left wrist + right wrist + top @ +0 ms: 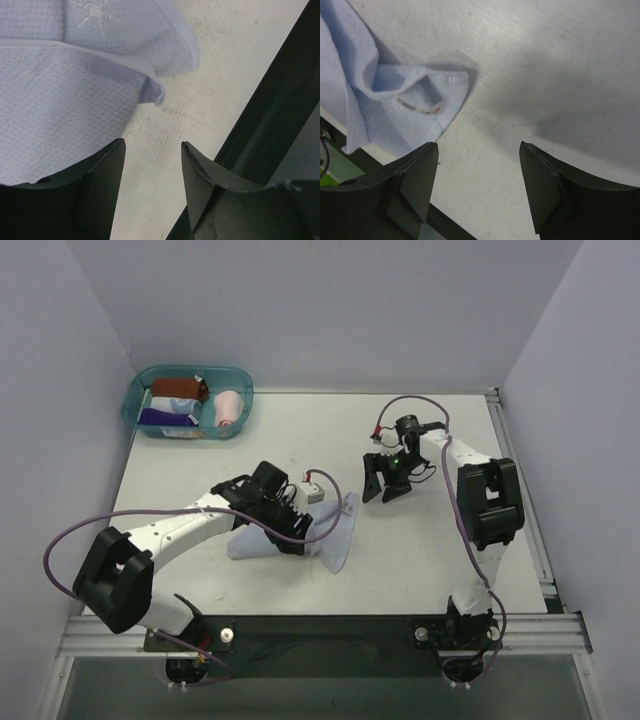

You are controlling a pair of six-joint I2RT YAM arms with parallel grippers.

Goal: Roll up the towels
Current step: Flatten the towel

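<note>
Over the table (430, 560), left pincer (152, 145) and right pincer (477, 146) gape empty; right wrist shows towel's (350, 75) tag (417, 106).

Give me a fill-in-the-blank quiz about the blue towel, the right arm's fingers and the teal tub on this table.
1. The light blue cloth towel lies crumpled on the white table, not yet ___.
2. The right gripper has its fingers ___, with only bare table showing between them.
3. The teal see-through plastic tub sits at the table's far ___ corner.

Missing words: rolled; open; left.
</note>
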